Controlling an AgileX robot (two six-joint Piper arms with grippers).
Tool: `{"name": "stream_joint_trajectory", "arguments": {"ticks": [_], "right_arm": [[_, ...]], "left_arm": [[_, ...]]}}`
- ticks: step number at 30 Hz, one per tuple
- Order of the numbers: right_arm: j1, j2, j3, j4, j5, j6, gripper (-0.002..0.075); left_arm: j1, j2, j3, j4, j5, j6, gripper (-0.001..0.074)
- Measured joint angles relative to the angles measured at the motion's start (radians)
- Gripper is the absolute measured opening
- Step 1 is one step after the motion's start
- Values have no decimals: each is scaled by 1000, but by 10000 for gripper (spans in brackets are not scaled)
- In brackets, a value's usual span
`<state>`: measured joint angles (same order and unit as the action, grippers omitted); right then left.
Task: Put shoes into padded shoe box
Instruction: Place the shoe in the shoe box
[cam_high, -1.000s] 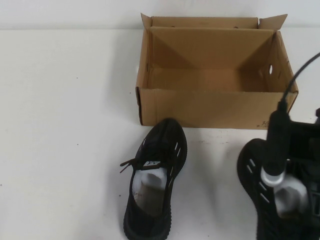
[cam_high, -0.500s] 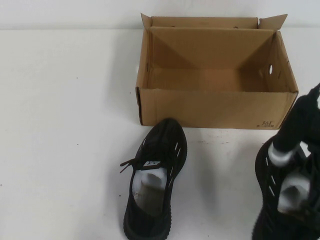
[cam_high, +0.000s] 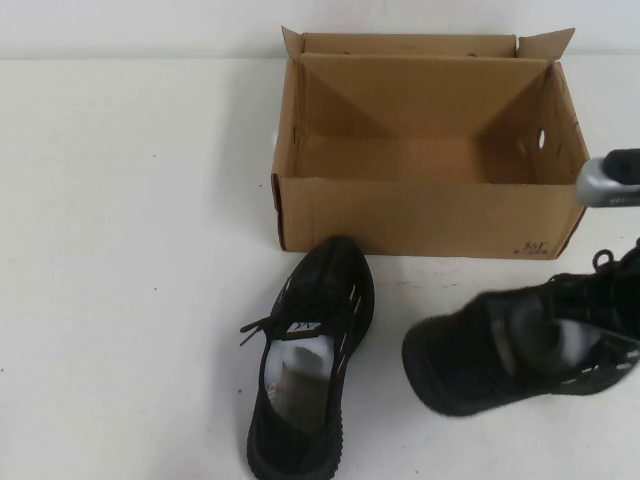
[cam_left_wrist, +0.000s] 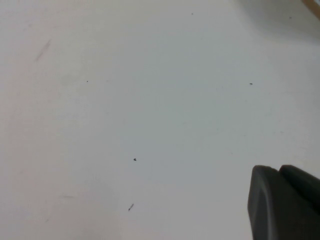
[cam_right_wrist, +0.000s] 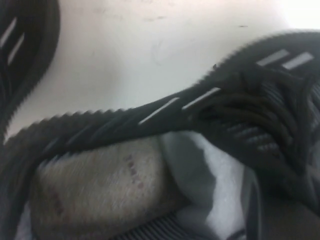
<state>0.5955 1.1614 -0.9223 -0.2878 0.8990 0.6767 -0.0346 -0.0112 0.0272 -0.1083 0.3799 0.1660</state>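
Right gripper (cam_right_wrist: 210, 200), jaws pinching the right shoe (cam_high: 510, 345), has swung it sideways, raised, near the padded shoe box (cam_high: 430, 215); left shoe (cam_high: 305, 355) lies before the box. Left gripper (cam_left_wrist: 285, 205): jaw state indeterminate.

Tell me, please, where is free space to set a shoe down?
The shoe box floor is bare. The table is bare left of the standing shoe, where the left gripper hangs. Crowded: front right, where the right gripper carries the lifted shoe.
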Motion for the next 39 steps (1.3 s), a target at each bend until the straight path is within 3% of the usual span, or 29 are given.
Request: {"name": "stream_joint_trajectory", "arguments": {"ticks": [6,19,30,39], "right_arm": [[0,0,0,-55,-5,169,20],[0,46,-256,-160,13,200,20],[-2,308,-632,-259,35,157,20],[-85,571,-868,-263,35,224,20]], "left_arm": [[0,0,0,0,0,0,-4],[0,0,0,0,0,0,-4],[0,0,0,0,0,0,-4],[0,0,0,0,0,0,-4]]}}
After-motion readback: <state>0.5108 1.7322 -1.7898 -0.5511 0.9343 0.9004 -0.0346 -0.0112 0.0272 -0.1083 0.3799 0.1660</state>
